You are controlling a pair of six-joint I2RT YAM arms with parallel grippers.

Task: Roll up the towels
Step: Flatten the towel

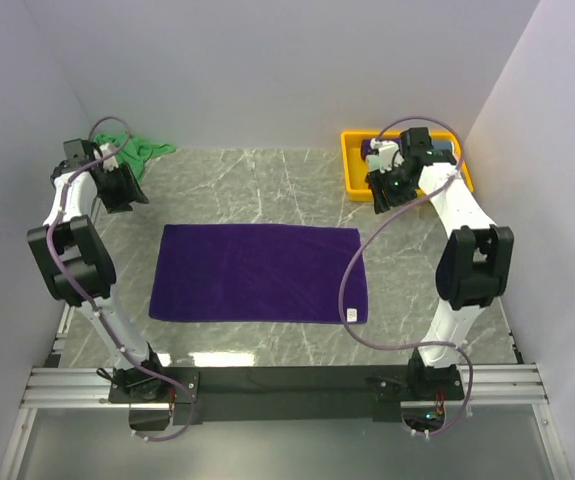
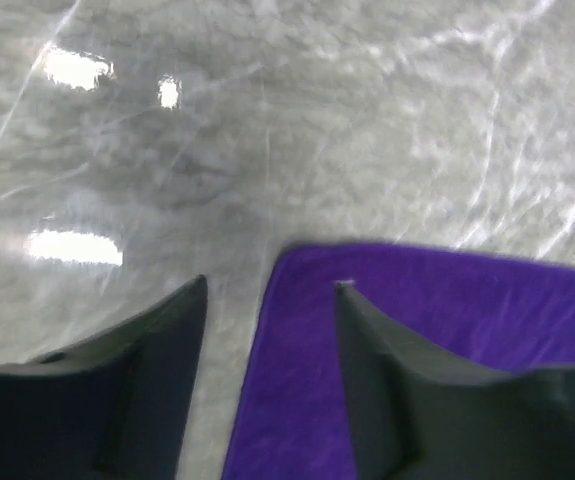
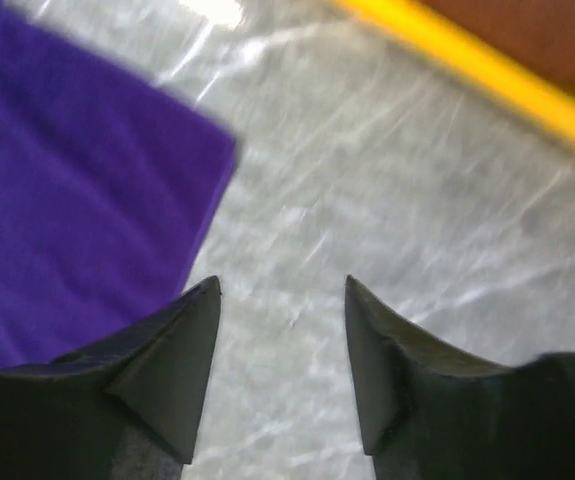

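A dark purple towel (image 1: 258, 272) lies spread flat in the middle of the marble table, with a small white tag (image 1: 352, 314) at its near right corner. A green towel (image 1: 148, 151) lies crumpled at the far left, partly behind my left arm. My left gripper (image 1: 130, 196) hangs open above the table beyond the purple towel's (image 2: 447, 330) far left corner, nothing between its fingers (image 2: 167, 380). My right gripper (image 1: 378, 193) is open too, over bare marble past the purple towel's (image 3: 67, 210) far right corner, its fingers (image 3: 172, 370) empty.
A yellow plastic tray (image 1: 355, 168) stands at the far right of the table, its rim (image 3: 497, 70) showing in the right wrist view. White walls close in the table on the left, back and right. An aluminium rail (image 1: 277, 385) carries both arm bases at the near edge.
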